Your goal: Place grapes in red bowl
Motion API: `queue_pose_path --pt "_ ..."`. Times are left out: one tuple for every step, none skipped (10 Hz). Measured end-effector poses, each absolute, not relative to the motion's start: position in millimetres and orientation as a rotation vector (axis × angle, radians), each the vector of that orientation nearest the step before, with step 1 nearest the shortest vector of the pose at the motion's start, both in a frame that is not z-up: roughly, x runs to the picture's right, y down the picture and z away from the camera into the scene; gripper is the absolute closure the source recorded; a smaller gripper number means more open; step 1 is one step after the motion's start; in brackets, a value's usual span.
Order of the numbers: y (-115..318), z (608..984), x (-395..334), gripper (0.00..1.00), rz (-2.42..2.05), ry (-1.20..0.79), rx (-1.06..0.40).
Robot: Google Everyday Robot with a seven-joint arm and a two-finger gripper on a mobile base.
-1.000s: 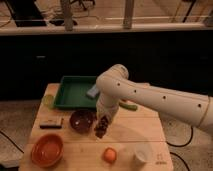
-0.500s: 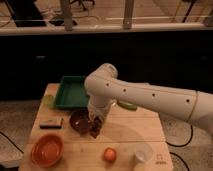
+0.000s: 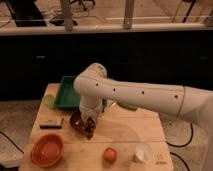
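Surface: a pale wooden plank surface (image 3: 135,131) with a matte grain is carrying every item.
Arm: a thick, smooth white arm (image 3: 142,96) with rounded casings is reaching in from the right and bending down at a bulbous elbow over the middle left of the surface.
Gripper: the gripper (image 3: 89,128) is pointing down just off the near right edge of a dark bowl, well above the wood.
Jaws: they are pressing together on the grapes.
Grapes: the grapes (image 3: 90,133), a small, dark, lumpy, elongated bunch, are hanging at the gripper's tip, beside the dark bowl and outside both bowls.
Red bowl: the red bowl (image 3: 36,146), round and glossy with an orange-red inside, is sitting at the near left corner, well apart from the grapes.
Dark bowl: the dark bowl (image 3: 76,120), round and deep brown, is sitting between the red bowl and a green tray.
Green tray: the green tray (image 3: 61,95), rectangular with raised walls, is lying at the far left, partly behind the arm.
Orange fruit: 1 round orange fruit (image 3: 109,154) is resting near the front edge, right of the red bowl.
White cup: 1 small white cup (image 3: 143,153) is standing upright just right of the fruit.
Dark block: 1 flat dark rectangle (image 3: 51,123) is lying left of the dark bowl.
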State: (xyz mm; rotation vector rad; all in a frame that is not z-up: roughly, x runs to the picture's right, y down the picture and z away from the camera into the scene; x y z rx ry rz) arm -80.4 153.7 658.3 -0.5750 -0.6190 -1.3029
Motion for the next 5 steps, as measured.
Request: queue_pose_path --pt "153.7 658.3 -84.0 1.00 -1.308 -0.619 -0.572" --pt "154.9 657.9 -85.7 1.00 -1.313 -0.618 -0.575" --pt "156.5 656.8 -90.1 1.00 -1.319 -0.620 -0.576" --pt "158.1 657.0 -96.7 1.00 -1.321 -0.620 -0.574" --pt "158.8 658.0 -105.8 1.00 -1.321 -0.619 -0.568"
